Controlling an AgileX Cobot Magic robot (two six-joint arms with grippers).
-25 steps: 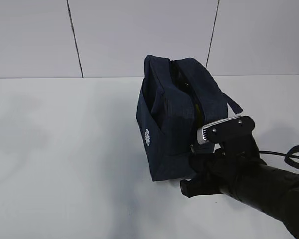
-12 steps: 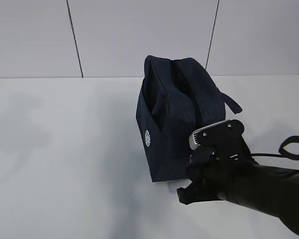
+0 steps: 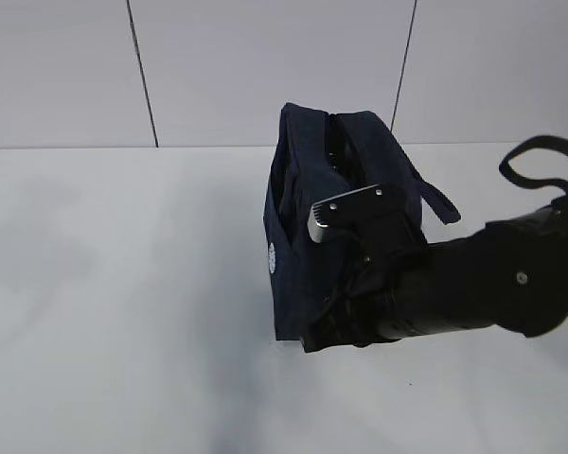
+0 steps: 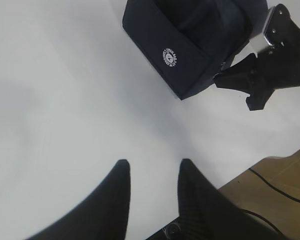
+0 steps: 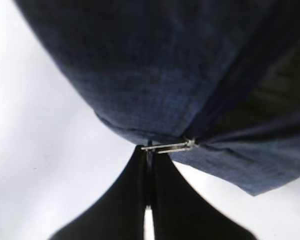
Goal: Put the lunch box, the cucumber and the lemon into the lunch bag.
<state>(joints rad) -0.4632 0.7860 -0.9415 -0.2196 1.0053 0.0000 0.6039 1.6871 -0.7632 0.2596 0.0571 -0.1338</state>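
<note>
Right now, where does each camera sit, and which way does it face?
Exterior: slanting down at the table, the lunch bag and the right arm.
Left wrist: high, looking down past the open left gripper at the lunch bag's end.
Right wrist: tight on the right gripper, pinching the ring pull.
All share the bag.

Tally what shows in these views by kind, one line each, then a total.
Lunch bag: 1
Metal zipper pull: 1
Grippers: 2, the left gripper with jaws apart above bare table, the right gripper with jaws shut on the zipper pull
Table: 1
Lunch box, cucumber, lemon: 0 visible
Total: 5
</note>
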